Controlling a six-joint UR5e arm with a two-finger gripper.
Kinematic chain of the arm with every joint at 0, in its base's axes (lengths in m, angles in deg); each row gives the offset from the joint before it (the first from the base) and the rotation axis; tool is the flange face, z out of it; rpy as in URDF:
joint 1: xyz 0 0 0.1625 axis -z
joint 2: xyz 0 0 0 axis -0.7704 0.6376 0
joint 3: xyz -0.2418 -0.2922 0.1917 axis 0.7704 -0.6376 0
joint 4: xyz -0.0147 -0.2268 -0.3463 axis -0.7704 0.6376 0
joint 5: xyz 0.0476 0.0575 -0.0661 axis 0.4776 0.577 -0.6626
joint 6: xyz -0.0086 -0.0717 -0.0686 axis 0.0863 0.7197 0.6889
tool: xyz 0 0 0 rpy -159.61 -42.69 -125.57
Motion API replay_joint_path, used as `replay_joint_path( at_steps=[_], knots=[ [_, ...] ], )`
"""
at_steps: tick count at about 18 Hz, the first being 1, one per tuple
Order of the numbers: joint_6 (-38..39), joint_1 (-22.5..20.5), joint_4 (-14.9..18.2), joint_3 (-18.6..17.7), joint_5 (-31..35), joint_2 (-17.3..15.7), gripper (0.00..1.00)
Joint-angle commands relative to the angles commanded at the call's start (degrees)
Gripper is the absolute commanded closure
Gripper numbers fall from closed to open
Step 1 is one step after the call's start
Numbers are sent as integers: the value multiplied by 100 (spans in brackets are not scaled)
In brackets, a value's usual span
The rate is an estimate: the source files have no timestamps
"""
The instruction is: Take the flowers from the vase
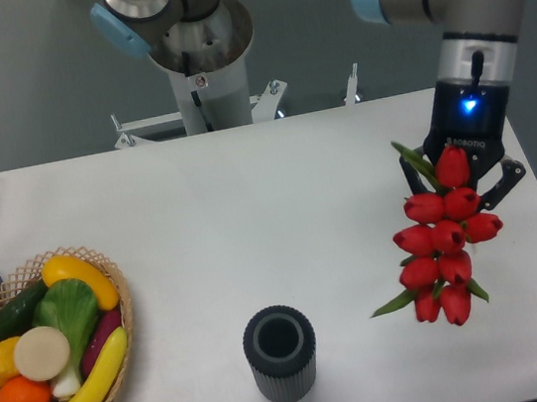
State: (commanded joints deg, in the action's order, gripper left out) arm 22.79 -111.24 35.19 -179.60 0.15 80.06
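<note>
1. The gripper [465,173] is standing at the right side of the frame. It is closed on the flowers [444,241], and its two fingers are showing as dark tips on each side of the top buds. The exact contact is hidden behind the red heads, so I cannot tell which part of the bunch it is pinching.

2. The flowers are hanging below the gripper, over the white table [249,204] near its right edge. They are well apart from the vase [281,353], which is standing empty at the lower centre of the frame. I judge that the lifting out is done.

3. The bunch is hanging downward and is wider than the fingers. If the grip is taking only a few stems or leaves, the bunch could be slipping out or turning during a fast move.

4. One leaf is pointing to the lower left and another to the upper left. If the arm is lowering or sweeping, these could be catching on the table and pulling the bunch loose.

5. The flowers are close to the right edge of the table. A drop here could be sending them off the table.

6. The basket [124,381] of toy vegetables at the lower left is far away, so I see no risk there.
</note>
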Motion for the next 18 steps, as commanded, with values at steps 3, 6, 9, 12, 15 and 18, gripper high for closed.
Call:
replay_joint_path(
  at_steps=[3,6,9,12,15,18],
  knots=[
    [-9,26,44,-17,606,61,100],
    [-88,44,368,-9,1309,193,100],
    [-350,123,623,-26,1715,246,100],
    [-492,150,765,-26,1882,264,100],
    [-580,176,791,-114,2128,273,100],
    [-580,264,791,-123,2208,290,100]
  ],
)
